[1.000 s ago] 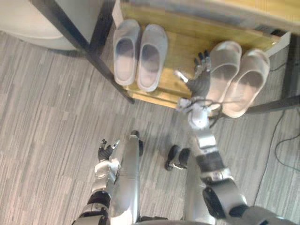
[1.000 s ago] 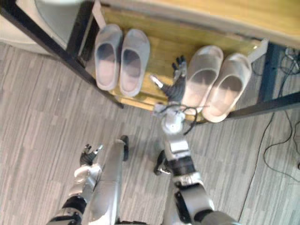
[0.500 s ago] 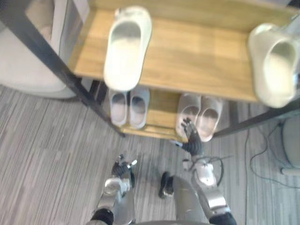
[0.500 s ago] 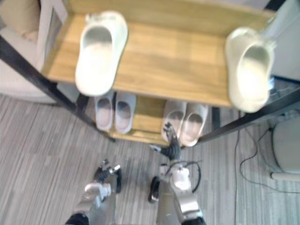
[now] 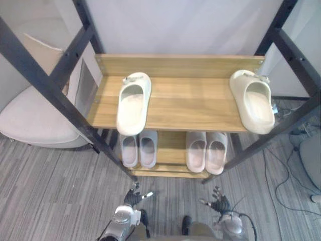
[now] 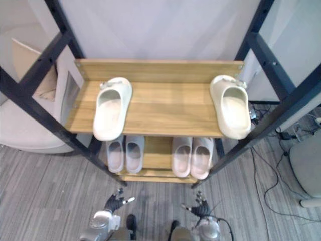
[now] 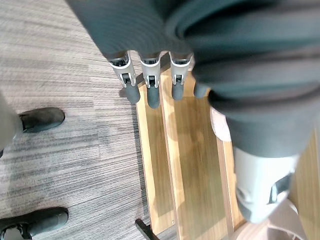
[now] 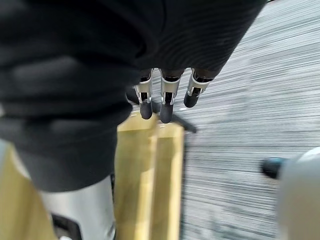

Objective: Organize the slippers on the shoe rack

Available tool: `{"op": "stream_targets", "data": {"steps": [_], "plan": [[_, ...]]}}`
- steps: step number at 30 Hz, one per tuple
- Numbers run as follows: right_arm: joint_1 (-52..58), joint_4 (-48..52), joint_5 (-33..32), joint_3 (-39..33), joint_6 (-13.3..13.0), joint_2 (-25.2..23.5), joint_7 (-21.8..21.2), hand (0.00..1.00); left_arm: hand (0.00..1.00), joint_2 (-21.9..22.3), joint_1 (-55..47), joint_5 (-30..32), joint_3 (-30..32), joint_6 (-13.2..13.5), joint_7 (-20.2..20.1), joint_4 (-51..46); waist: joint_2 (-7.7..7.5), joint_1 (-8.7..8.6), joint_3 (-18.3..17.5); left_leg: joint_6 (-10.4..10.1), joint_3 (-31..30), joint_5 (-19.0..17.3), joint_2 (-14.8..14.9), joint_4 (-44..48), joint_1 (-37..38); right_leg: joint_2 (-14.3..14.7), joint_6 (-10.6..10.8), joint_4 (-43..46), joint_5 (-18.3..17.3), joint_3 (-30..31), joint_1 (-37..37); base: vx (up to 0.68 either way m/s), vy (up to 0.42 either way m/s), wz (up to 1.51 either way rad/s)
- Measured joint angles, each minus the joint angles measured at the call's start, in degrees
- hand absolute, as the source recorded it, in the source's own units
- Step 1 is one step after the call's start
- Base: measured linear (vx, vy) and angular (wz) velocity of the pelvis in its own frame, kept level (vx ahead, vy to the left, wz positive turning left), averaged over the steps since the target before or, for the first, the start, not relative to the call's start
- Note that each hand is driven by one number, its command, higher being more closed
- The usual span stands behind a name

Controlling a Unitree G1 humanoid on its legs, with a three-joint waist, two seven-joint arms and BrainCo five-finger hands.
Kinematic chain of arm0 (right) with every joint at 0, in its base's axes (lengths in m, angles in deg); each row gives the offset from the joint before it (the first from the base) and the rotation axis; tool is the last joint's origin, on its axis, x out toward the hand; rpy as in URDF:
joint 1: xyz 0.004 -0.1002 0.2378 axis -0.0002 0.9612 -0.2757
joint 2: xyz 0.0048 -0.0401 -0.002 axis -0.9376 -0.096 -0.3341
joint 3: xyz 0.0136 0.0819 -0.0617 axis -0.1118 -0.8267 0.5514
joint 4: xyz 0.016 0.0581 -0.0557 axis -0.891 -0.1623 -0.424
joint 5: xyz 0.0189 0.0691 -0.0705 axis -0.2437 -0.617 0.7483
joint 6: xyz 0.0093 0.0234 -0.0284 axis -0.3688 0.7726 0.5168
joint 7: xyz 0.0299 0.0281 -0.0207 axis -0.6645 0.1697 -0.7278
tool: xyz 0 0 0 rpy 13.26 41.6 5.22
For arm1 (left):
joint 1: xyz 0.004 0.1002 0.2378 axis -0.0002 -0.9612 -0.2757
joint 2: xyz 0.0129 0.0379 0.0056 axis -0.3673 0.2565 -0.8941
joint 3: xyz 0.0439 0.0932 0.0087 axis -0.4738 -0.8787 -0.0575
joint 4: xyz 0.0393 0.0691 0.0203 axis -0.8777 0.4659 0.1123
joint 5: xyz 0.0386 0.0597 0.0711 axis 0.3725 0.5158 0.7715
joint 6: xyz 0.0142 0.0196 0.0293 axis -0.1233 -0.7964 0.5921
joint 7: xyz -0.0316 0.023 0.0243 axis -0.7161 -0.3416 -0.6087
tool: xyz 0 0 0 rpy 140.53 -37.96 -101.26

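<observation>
Grey pair [image 5: 140, 150] and pink pair [image 5: 206, 151] are set on the lower shelf [image 5: 171, 145]. On the upper shelf [image 5: 190, 100], left slipper [image 5: 133, 103] and right slipper [image 5: 252, 100] are well apart, judged yet to be paired. Left hand [image 5: 134, 197] and right hand [image 5: 219, 204] are held low, fingers released, nothing grasped.

The shoe rack [image 5: 180, 64], wooden shelves in a black frame, stands on grey striped carpet [image 5: 50, 186]. Upper shelf [image 5: 190, 103]: left cream slipper [image 5: 133, 103] and right cream slipper [image 5: 252, 101], well apart. Lower shelf [image 5: 171, 148]: grey pair [image 5: 139, 150] at left, beige pair [image 5: 206, 151] at right, each pair side by side
</observation>
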Motion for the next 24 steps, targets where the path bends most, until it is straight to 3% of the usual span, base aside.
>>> {"op": "stream_targets", "data": {"steps": [9, 16, 24], "plan": [[-0.38, -3.51, -0.13, -2.22, 0.61, -0.06, -0.14, 0.00, 0.00, -0.80, -0.91, 0.65, -8.82, -0.09, -1.30, -4.51, 0.51, -0.41, -2.07, 0.77, -0.11, 1.85, -1.23, -3.32, 2.38, 0.04, 0.34, -4.11, 2.42, 0.39, 2.35, -0.02, 0.019, -0.01], [-0.34, -4.19, -0.20, -2.19, 0.62, -0.21, -0.19, 0.00, 0.00, -1.45, -1.63, 0.19, -19.32, -0.06, -4.19, -23.39, 0.95, -0.49, -3.23, 0.81, -1.55, 2.61, -2.04, -6.19, 4.10, -0.46, 0.72, -5.86, 3.14, -0.22, 3.97, 0.00, 0.021, 0.06], [0.22, -4.33, -0.19, -0.43, 0.41, 0.15, -0.57, 0.00, 0.00, -2.82, 1.22, -8.48, -26.11, 1.32, -7.08, -46.83, 1.29, -0.61, -4.92, 1.40, -2.68, 3.02, -2.79, -6.97, 5.17, -0.66, 0.80, -7.32, 3.14, -1.23, 5.85, 0.04, 0.005, 0.06]]}}
